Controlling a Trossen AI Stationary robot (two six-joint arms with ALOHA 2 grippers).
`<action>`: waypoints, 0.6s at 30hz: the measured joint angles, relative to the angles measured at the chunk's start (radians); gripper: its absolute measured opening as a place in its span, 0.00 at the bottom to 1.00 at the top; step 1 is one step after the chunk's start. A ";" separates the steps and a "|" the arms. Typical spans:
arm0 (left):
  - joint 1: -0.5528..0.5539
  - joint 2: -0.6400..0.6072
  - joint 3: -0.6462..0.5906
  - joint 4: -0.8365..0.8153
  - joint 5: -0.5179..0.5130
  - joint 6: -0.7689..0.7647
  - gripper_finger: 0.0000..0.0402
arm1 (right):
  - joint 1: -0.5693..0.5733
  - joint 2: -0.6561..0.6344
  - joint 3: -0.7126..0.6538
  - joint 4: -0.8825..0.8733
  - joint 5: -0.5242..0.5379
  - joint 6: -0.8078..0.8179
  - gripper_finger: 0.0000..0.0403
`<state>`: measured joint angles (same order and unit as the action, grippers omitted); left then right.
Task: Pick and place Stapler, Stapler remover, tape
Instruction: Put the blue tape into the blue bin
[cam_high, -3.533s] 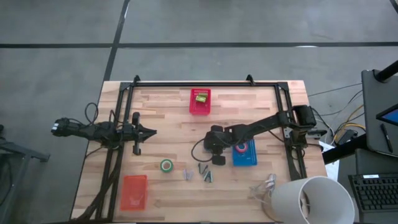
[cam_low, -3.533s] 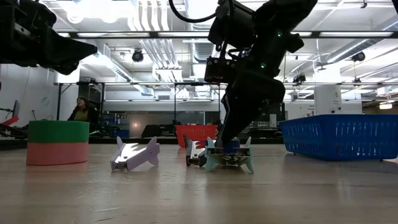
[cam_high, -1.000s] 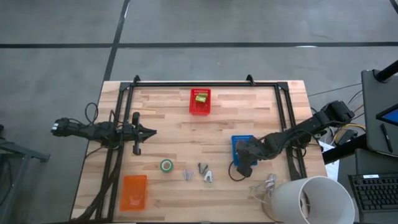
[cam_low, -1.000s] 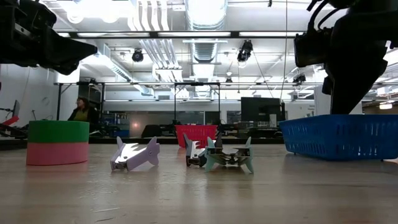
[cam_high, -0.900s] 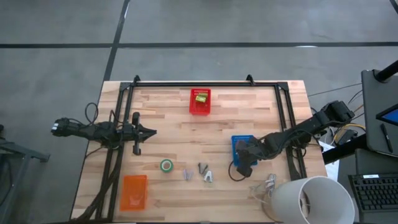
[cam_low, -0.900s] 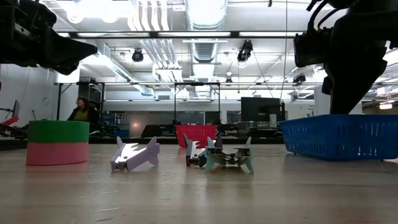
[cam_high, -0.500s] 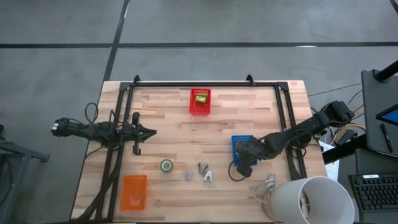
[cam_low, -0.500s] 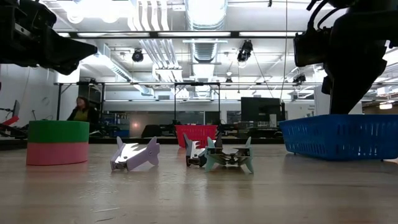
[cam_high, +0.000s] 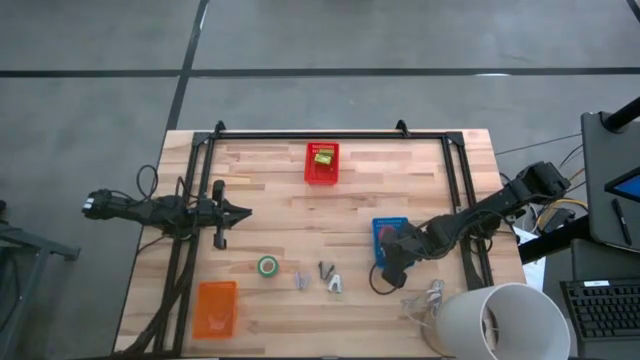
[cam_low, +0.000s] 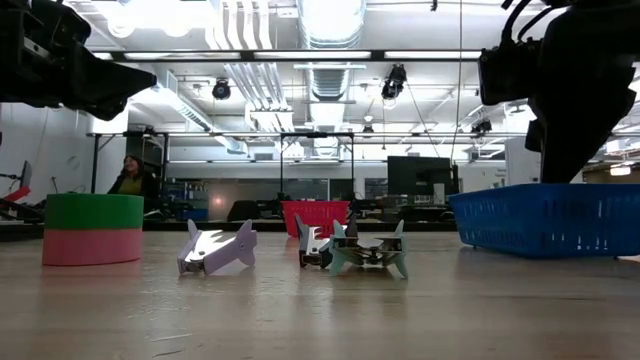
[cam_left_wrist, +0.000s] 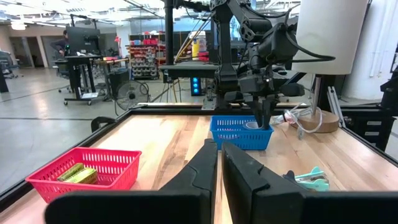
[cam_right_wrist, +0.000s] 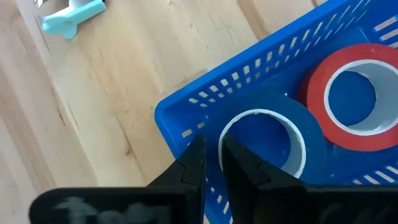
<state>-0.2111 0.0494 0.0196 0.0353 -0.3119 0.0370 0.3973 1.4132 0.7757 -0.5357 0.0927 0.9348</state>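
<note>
Blue tape roll (cam_right_wrist: 264, 146) lies in the blue basket (cam_right_wrist: 186, 115) directly under the right gripper (cam_right_wrist: 210, 163), fingers still closed on its wall, so placing looks nearly done; next, let go and lift clear.

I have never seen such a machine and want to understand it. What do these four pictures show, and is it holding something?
It is a robot with two dark arms at a wooden table. One camera looks down from above, one looks level from the table top, and one sits on each wrist.

The left gripper waits, shut and empty, at the left. The right gripper is over a blue basket and seems closed on the wall of a blue roll, beside a red roll.

A stapler lies in a red basket. A green roll, three removers and an orange basket are on the table.
</note>
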 joint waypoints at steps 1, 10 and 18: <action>0.000 0.000 0.000 0.000 0.000 0.000 0.06 | 0.000 0.000 0.000 0.000 -0.003 0.004 0.08; 0.000 0.000 0.000 0.000 0.000 0.000 0.06 | 0.000 0.000 0.000 0.000 -0.011 0.008 0.09; 0.000 0.000 0.000 0.000 0.000 0.000 0.06 | 0.000 0.000 0.000 0.000 -0.015 0.009 0.17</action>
<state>-0.2109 0.0494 0.0198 0.0353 -0.3118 0.0372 0.3973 1.4136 0.7757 -0.5359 0.0780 0.9436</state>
